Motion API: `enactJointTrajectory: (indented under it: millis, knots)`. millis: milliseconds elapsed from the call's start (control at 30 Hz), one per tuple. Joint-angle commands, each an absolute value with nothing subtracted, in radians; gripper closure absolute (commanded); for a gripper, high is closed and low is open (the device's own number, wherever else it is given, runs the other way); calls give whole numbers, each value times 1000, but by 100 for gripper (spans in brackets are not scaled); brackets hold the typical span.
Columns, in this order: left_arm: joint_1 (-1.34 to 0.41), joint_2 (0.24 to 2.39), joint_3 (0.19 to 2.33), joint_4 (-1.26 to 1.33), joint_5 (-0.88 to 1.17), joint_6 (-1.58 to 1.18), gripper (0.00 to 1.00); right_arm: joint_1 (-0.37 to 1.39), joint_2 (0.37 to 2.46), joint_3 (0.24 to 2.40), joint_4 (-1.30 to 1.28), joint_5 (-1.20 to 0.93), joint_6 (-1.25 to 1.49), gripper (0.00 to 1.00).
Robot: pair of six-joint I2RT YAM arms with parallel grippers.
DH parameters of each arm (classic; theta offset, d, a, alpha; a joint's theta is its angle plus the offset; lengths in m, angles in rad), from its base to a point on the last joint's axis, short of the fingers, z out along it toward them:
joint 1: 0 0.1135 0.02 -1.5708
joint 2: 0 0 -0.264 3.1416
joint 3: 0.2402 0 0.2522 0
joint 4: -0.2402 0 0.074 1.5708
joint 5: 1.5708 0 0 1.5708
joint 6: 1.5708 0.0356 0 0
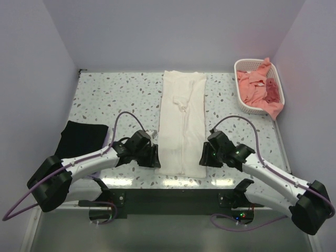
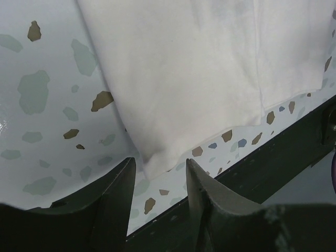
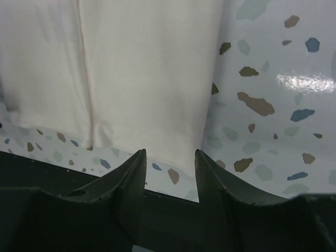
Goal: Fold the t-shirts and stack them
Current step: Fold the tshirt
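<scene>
A cream-white t-shirt (image 1: 182,123) lies folded into a long strip down the middle of the speckled table (image 1: 115,100), from the back edge to the front. My left gripper (image 1: 155,156) is at the strip's near left corner (image 2: 157,157), jaws open and empty, with the cloth just past its fingertips. At the near right corner (image 3: 173,142) my right gripper (image 1: 202,156) also stands open with nothing between its fingers. A black t-shirt (image 1: 80,139) lies folded at the left edge. Salmon-pink t-shirts (image 1: 258,86) fill the basket.
A white lattice basket (image 1: 242,100) stands at the back right corner of the table. The table's dark front rail (image 2: 283,152) runs just below both grippers. Purple walls close in the back and both sides.
</scene>
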State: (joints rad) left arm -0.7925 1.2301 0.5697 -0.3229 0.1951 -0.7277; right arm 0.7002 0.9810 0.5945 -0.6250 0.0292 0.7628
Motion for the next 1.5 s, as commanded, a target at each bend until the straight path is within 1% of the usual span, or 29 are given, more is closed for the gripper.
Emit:
enactJointTrajectory:
  millis: [0, 100, 167, 300, 400, 533, 833, 900, 1100, 1200, 1233, 1300, 1467]
  knots:
    - [-788, 1221, 555, -281, 215, -712, 52, 698, 899, 534, -729, 3, 862, 53]
    - [-788, 1223, 534, -258, 225, -721, 51, 698, 816, 485, -758, 2, 902, 43]
    - [-788, 1227, 519, -244, 229, -724, 52, 698, 782, 444, -744, -17, 934, 43]
    - [-788, 1227, 491, -224, 229, -735, 55, 698, 778, 376, -664, -58, 980, 44]
    - [-788, 1226, 477, -215, 230, -744, 57, 696, 785, 345, -600, -77, 1012, 48]
    - [-788, 1218, 453, -201, 233, -758, 59, 698, 778, 330, -583, -61, 1038, 57]
    - [-790, 1223, 416, -155, 236, -792, 61, 696, 762, 304, -561, -63, 1063, 63]
    - [-790, 1224, 413, -153, 239, -799, 63, 696, 758, 301, -558, -64, 1065, 65]
    - [-793, 1226, 420, -164, 241, -805, 86, 696, 765, 305, -540, -104, 1062, 73]
    - [-802, 1224, 443, -178, 241, -807, 96, 696, 776, 321, -535, -120, 1048, 84]
    - [-801, 1226, 448, -182, 239, -805, 100, 696, 776, 324, -534, -123, 1043, 92]
    - [-804, 1223, 468, -202, 242, -804, 100, 695, 775, 334, -535, -130, 1032, 99]
    - [-802, 1195, 532, -270, 238, -793, 100, 695, 781, 399, -561, -144, 1003, 100]
